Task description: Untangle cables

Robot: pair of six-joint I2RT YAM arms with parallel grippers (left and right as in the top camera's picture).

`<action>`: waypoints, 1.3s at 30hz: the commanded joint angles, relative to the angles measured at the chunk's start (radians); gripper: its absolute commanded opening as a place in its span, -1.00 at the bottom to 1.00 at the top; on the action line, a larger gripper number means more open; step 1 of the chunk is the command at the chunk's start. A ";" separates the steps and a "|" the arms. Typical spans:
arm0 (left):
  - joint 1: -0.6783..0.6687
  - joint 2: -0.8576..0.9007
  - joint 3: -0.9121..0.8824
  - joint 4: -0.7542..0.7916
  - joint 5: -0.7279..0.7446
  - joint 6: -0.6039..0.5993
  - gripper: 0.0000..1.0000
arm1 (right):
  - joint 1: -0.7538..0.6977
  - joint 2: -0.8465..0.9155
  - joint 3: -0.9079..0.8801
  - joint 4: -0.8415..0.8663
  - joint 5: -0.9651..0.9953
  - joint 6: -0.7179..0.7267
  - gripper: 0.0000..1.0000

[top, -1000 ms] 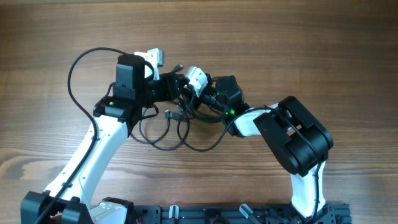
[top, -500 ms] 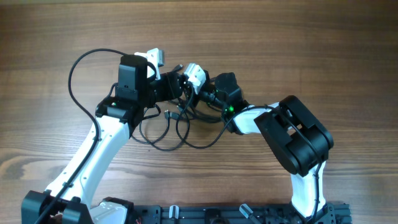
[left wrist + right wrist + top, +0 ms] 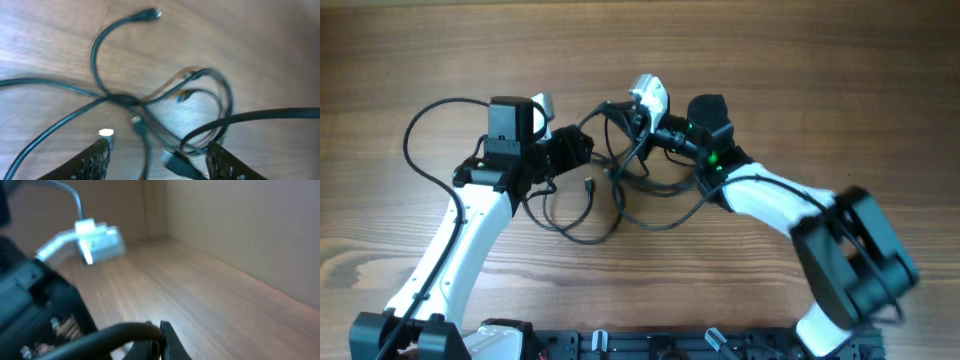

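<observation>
The cables (image 3: 620,195), pinched by right gripper (image 3: 636,112), sprawl beneath left gripper (image 3: 159,152).

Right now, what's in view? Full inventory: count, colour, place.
table: one, brown wood, under everything
cables: several strands, exact count unclear in the tangle, thin black, mid-table between the two grippers
rail: one, black, along the near edge of the table
left arm: one, white and black, reaching in from the near left
right arm: one, white and black, reaching in from the near right
left gripper: one, black, at the left of the tangle, fingers apart over loose strands
right gripper: one, black with white parts, at the far side of the tangle, closed, with strands running up to it
</observation>
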 commanded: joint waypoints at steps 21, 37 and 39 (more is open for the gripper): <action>0.003 -0.001 -0.014 -0.064 -0.077 0.062 0.75 | 0.012 -0.737 0.103 -0.638 1.058 -0.583 -0.92; 0.001 -0.001 -0.014 -0.063 -0.077 0.063 0.70 | 0.012 -0.908 0.235 -0.604 1.159 -0.893 -0.92; -0.016 -0.001 -0.014 -0.061 -0.071 0.171 0.72 | 0.012 -0.888 0.239 -0.603 1.160 -0.907 -0.92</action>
